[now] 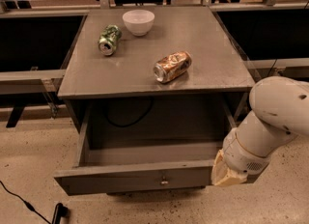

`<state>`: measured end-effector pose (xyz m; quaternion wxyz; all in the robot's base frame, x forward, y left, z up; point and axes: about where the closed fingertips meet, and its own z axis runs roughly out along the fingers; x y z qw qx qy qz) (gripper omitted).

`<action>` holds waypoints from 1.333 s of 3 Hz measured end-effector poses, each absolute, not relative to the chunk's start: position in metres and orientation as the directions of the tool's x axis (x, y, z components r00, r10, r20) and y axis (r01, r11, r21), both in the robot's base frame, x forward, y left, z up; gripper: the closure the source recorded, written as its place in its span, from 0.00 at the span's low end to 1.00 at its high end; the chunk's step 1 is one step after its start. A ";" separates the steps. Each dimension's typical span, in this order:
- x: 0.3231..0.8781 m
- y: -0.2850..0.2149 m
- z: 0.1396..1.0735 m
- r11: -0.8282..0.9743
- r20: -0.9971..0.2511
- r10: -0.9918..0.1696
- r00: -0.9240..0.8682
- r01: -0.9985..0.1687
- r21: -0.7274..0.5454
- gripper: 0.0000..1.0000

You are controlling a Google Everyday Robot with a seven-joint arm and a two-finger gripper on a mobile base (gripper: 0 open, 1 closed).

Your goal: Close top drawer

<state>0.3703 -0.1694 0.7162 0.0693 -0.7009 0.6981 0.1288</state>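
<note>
Nearest me, the pincer [223,172] sits at the right end of the top drawer [120,181], against or just beside the front panel's corner. I cannot tell which, and I cannot tell whether it is apart or together. The drawer is pulled well out, with its knob [164,181] at the middle of the panel, well left of the pincer.

Main risk: if I push from that far-right corner, the drawer could skew on its slides and jam partway. The pincer could also slip off the panel's right edge and miss. A dark cable [126,119] loops at the back of the drawer cavity, and the drawer's rear may snag or pinch it.

Farther back on the table [212,49], a crushed brown can [172,66] and a green can [109,39] lie on their sides, with a white bowl [138,21] behind. A hard slam might jolt the cans into rolling.
</note>
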 end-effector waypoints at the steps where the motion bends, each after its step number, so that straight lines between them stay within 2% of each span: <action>1: 0.370 -0.169 0.716 -0.016 -0.277 -0.961 -0.008 -0.996 0.083 1.00; 2: 0.369 -0.169 0.716 -0.031 -0.285 -0.959 0.007 -0.996 0.080 1.00; 4: 0.375 -0.146 0.695 -0.075 -0.333 -0.940 0.076 -0.997 -0.018 1.00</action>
